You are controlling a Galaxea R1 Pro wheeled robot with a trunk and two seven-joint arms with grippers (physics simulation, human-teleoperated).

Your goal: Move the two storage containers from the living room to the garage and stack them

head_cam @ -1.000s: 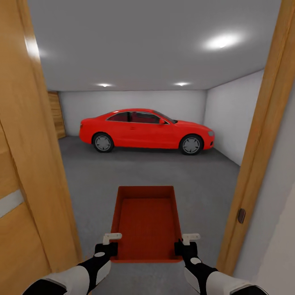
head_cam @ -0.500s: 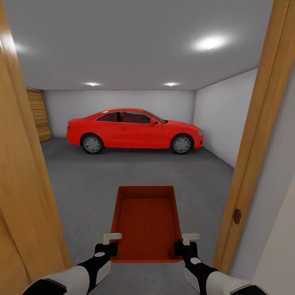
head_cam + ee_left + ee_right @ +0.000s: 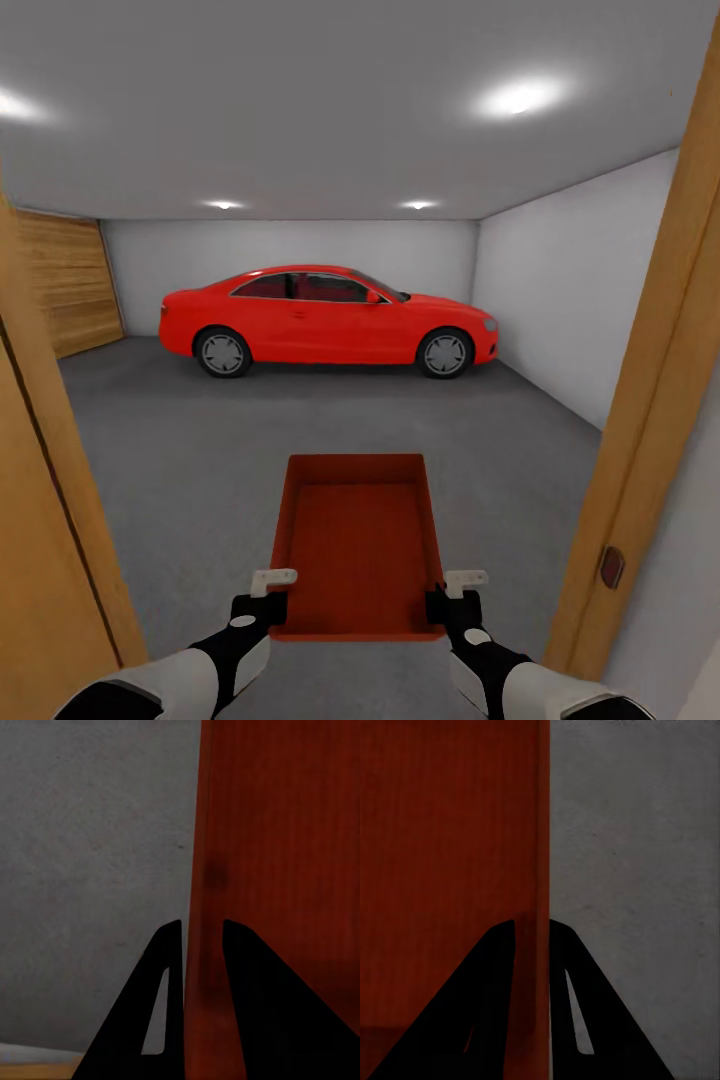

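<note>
Doorway sliding wider as base rolls into garage; left gripper and right gripper pinching storage container side walls, carrying it level above floor. Advising clearing door frame before lowering.

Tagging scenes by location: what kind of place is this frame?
Almost certainly a garage, seen from its doorway: a parked red car, grey concrete floor, bare pale walls. A wooden door frame edges the view; both grippers carry an orange-red container in.
</note>
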